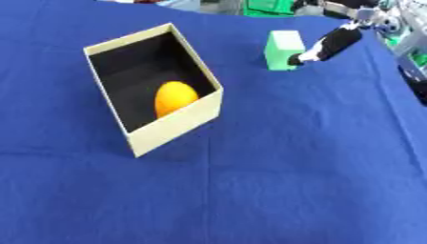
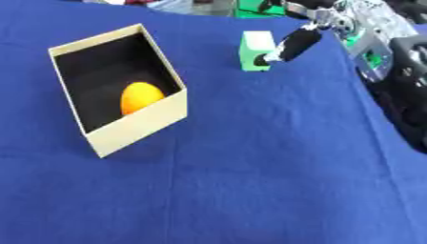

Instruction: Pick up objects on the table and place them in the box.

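Blue cloth covered the table (image 1: 275, 190), bare in the near part. Further back sat the open cream cardboard box with a black inside (image 1: 179, 125), and in it an orange egg-shaped object (image 1: 173, 97) rested against the near wall. Beyond, to the right, a small pale green block (image 1: 283, 49) stood upright on the cloth. The right hand (image 1: 330, 45) reached in from the upper right corner, a dark finger in front of the block but not yet touching it. Judging by this, the step was grasping the block; next would come lifting it and carrying it left to the box.
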Motion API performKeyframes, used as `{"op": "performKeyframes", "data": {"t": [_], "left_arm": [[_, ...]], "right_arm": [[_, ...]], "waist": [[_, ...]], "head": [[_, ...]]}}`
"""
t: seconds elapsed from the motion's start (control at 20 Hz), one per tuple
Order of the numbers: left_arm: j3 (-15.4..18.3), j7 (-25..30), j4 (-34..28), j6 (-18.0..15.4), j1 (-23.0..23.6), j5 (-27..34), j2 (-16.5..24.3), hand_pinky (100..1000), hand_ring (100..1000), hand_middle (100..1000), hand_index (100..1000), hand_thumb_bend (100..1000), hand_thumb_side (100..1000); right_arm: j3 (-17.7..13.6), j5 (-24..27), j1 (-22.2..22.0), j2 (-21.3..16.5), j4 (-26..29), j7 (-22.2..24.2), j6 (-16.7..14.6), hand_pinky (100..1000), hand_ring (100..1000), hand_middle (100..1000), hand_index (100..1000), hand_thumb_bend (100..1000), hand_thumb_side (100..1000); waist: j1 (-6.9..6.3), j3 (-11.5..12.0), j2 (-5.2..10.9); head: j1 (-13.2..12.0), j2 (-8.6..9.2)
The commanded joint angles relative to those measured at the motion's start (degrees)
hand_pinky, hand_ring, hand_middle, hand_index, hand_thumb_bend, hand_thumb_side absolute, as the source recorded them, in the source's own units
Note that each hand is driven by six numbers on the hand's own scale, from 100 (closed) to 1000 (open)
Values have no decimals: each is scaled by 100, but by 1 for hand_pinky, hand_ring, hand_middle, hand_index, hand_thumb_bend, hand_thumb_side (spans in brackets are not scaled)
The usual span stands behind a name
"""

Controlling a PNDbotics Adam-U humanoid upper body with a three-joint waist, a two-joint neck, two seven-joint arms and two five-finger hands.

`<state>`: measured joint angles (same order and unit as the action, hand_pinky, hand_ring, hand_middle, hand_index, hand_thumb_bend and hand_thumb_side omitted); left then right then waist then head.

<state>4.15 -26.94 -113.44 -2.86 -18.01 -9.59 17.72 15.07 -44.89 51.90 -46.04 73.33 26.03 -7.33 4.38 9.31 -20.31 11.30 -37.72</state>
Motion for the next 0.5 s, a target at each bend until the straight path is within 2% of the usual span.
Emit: {"op": "performKeyframes", "data": {"t": [0.05,0.1,0.5], "left_arm": [[52,11,-115,-5,-46,-4,122,500,680,645,767,175,1000],[51,14,-115,-5,-47,-4,122,500,681,645,767,174,1000],[47,25,-115,-4,-51,-25,128,499,681,646,766,167,1000]], "right_arm": [[-66,-135,115,-69,-146,-90,-4,912,971,850,913,580,543],[-71,-158,135,-44,-211,-105,-7,913,971,854,915,607,554],[-88,-317,329,36,-528,-196,-196,911,966,853,912,585,516]], "waist": [[-33,5,86],[-34,10,78],[-13,58,15]], "head": [[19,70],[22,75],[44,116]]}}
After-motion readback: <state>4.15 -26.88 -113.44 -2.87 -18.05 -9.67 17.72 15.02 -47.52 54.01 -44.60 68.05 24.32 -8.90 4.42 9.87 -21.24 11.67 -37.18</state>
